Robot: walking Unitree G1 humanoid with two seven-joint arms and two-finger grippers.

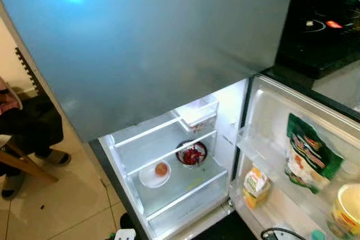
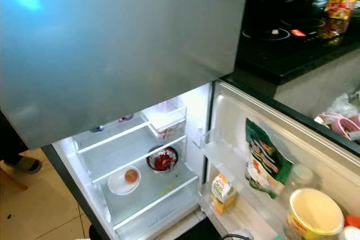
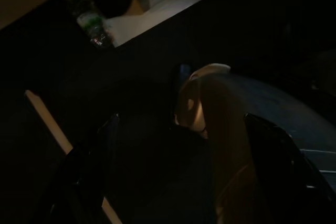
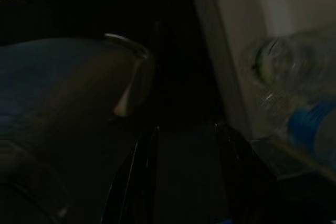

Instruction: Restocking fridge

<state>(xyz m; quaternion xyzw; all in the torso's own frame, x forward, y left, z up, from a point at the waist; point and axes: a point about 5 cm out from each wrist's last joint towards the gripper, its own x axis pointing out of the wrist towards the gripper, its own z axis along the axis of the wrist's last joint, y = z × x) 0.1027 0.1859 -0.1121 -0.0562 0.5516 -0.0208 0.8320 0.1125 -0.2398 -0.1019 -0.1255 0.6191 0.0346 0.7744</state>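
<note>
The fridge's lower compartment (image 1: 169,195) stands open and lit, under the shut grey upper door (image 1: 152,37). On its glass shelf sit a white plate (image 1: 153,176) holding a small orange item and a dark bowl of red food (image 1: 192,154). A white box (image 1: 198,112) rests on the shelf above. The open door's racks (image 2: 225,164) carry a green bag (image 2: 263,158), a small carton (image 2: 222,190) and a yellow-lidded tub (image 2: 314,214). Both arms hang low in the dark. My left gripper (image 3: 189,166) and right gripper (image 4: 189,177) each have their fingers apart with nothing between them.
A person sits on a wooden seat at the left (image 1: 25,127), feet on the tiled floor. A black cooktop (image 2: 281,32) with a yellow snack bag (image 2: 337,1) lies to the right. Clear plastic bottles (image 4: 294,77) stand near my right gripper, and one bottle (image 3: 92,24) near my left.
</note>
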